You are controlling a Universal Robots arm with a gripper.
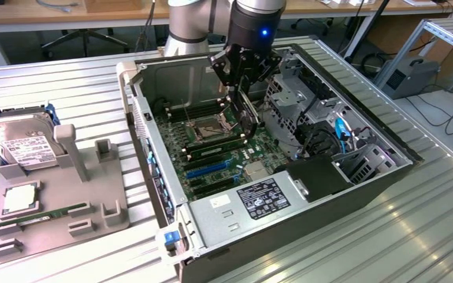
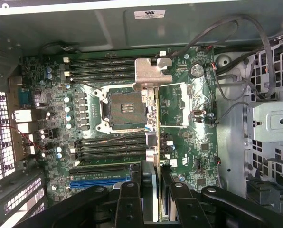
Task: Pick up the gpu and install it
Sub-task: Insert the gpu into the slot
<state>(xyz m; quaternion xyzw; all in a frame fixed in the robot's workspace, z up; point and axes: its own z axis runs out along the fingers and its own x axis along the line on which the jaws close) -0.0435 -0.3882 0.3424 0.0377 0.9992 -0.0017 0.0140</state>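
**Gripper** clamped on the gpu, which hangs edge-on inside the open computer case, over the motherboard beside the CPU socket. In the wrist view the card's silver bracket sits at the end away from the fingers. Step 1 of 2 — pickup — looks done; seating in a slot appears still to remain. The hard drive stands in a grey holder near the bench edge on the exterior view's left.

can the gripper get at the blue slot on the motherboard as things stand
Probably yes: the case is open and nothing covers the blue slot, though the gripper is shut on the gpu, held edge-on beside the cpu socket.
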